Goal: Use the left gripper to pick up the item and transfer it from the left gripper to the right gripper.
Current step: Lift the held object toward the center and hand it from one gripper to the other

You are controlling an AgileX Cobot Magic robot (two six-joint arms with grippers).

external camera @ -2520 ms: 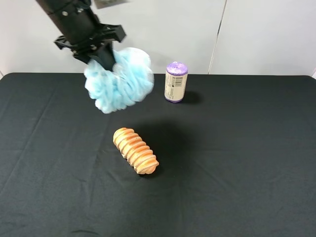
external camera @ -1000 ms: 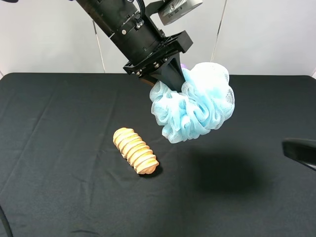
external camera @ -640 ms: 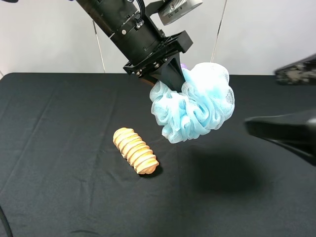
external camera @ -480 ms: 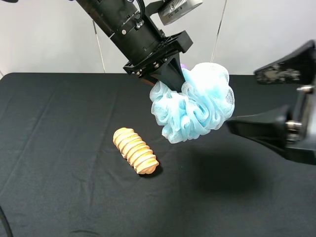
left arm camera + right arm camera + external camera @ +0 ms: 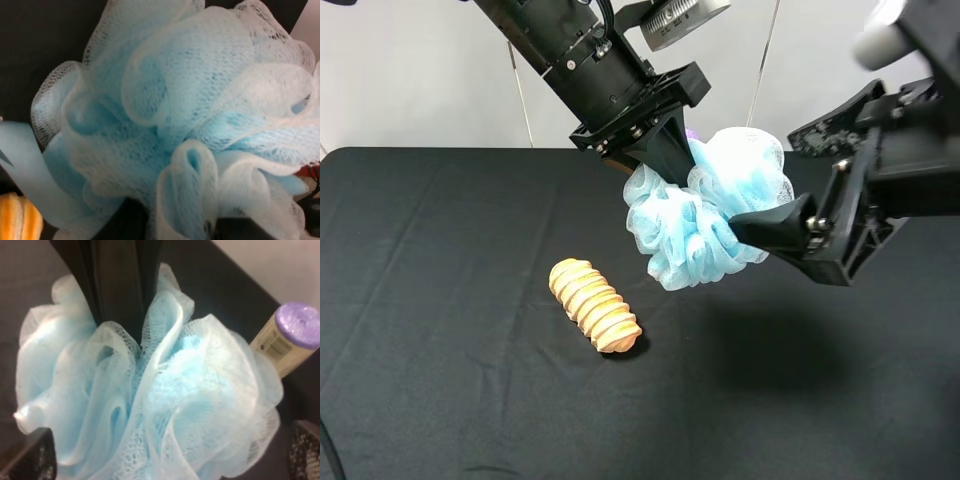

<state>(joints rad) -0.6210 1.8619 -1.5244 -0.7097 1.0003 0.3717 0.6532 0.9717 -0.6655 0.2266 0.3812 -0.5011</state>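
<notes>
The item, a fluffy light-blue mesh pouf [image 5: 705, 215], hangs in the air above the black table, right of the middle. My left gripper [image 5: 675, 165] comes down from the upper left and is shut on its top. In the right wrist view its black fingers [image 5: 120, 285] are pinched into the pouf [image 5: 165, 405]. The pouf [image 5: 190, 115] fills the left wrist view. My right gripper [image 5: 762, 182] reaches in from the right and is open. One finger lies above the pouf's right side, the other against its lower right.
A ridged orange-tan oblong [image 5: 595, 305] lies on the black table [image 5: 440, 300] left of the pouf, and its end [image 5: 17, 222] shows in the left wrist view. A purple-capped canister [image 5: 290, 337] stands behind the pouf, almost hidden in the high view.
The right gripper has come in from the right edge, moving left and up until its open fingers flank the pouf. The left arm and the pouf have moved to the right.
</notes>
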